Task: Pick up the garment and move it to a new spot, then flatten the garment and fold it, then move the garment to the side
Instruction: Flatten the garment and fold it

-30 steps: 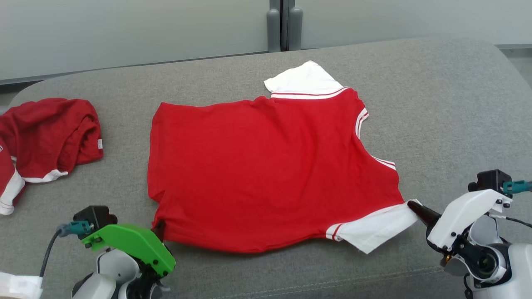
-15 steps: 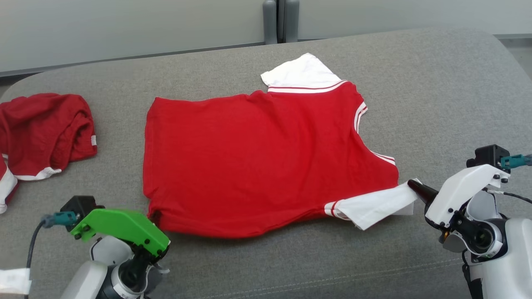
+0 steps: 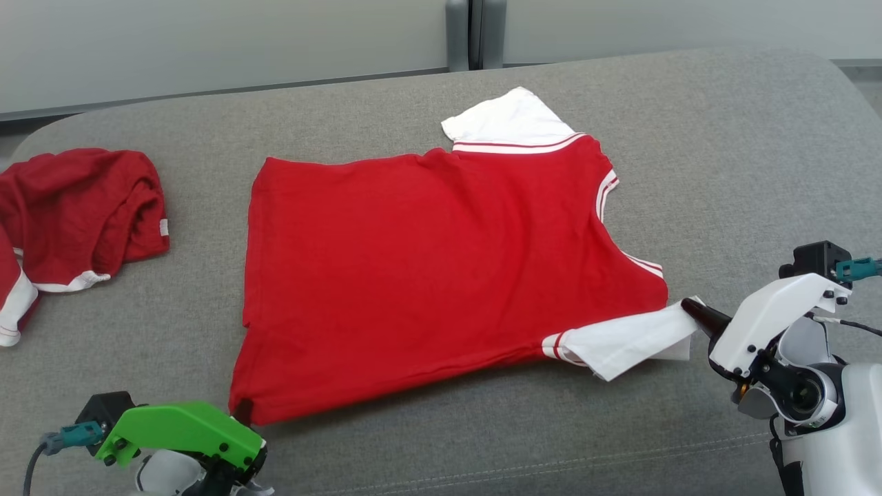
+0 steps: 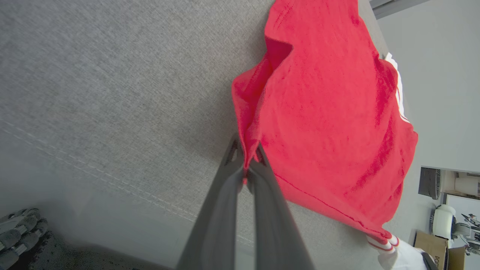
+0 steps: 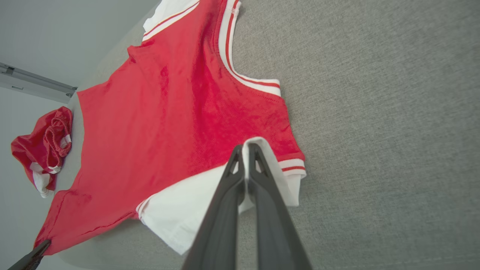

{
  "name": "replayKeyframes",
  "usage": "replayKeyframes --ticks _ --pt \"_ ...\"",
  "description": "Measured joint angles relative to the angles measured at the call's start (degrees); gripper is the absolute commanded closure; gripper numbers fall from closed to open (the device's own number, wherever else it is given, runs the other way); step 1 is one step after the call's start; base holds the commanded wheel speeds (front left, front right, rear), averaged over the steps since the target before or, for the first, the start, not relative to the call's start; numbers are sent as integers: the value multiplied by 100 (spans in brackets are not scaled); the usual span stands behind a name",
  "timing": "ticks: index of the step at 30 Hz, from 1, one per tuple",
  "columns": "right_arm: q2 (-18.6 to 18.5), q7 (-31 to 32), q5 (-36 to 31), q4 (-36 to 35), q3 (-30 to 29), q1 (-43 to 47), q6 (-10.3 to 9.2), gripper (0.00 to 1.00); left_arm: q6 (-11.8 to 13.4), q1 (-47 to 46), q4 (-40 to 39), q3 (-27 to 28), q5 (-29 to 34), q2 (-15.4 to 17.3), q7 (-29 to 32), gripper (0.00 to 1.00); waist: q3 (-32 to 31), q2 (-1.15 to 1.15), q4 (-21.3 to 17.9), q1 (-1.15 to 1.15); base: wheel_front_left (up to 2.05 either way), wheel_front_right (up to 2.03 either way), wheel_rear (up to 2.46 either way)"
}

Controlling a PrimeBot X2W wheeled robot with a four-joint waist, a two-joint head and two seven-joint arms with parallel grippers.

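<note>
The red garment (image 3: 427,262) lies spread on the grey cushion (image 3: 744,151), its neck toward the robot's right. The left arm (image 3: 179,430) has its jaws closed on the near hem corner (image 3: 249,411). The right arm (image 3: 772,324) has its jaws closed on the edge of the near white sleeve (image 3: 620,341). This looks like the flattening step. The two pinches should draw apart along the near edge, low over the cushion and at an even pace, so the hem runs straight. In the left wrist view the cloth buckles into a ridge just beyond the pinch, so a gentle pull outward there seems wise. A hard tug risks slipping off the thin sleeve edge. The crumpled red cloth (image 3: 76,213) lies well apart.
</note>
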Motion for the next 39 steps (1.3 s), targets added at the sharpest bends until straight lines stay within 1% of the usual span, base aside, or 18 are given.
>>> replayKeyframes --ticks 6,11,14,16,19,23,28,33,39 --pt "-1 3 3 -3 29 -56 0 100 151 34 -359 31 -205 -434 -77 100 30 0 11 0 0 0 0" --pt "-1 26 9 -1 82 -162 0 100 307 -230 -437 111 -270 -762 -171 100 71 0 -38 0 0 0 0" --pt "-1 26 7 42 115 -253 0 100 402 -447 -314 224 -292 -886 -243 100 106 0 -88 0 0 0 0" --pt "-2 19 -3 165 140 -383 0 100 485 -683 -45 409 -360 -1042 -328 100 151 0 -144 0 0 0 0" --pt "-2 -26 -12 322 185 -553 0 100 561 -919 276 660 -415 -1141 -453 100 208 0 -200 0 0 0 0" --pt "-1 -94 -56 580 219 -828 0 100 597 -1230 631 937 -539 -1246 -584 100 313 0 -274 0 0 0 0" --pt "0 -215 -120 961 237 -1251 0 100 559 -1631 1036 1039 -561 -1294 -655 100 476 0 -351 1 0 0 0" --pt "-2 -314 -246 1346 285 -1660 0 100 492 -1975 1499 1060 -506 -1246 -727 100 659 0 -417 0 0 0 0" --pt "1 -509 -323 1847 357 -2051 0 100 345 -2256 1944 1152 -501 -1150 -735 100 852 0 -495 1 0 0 0"
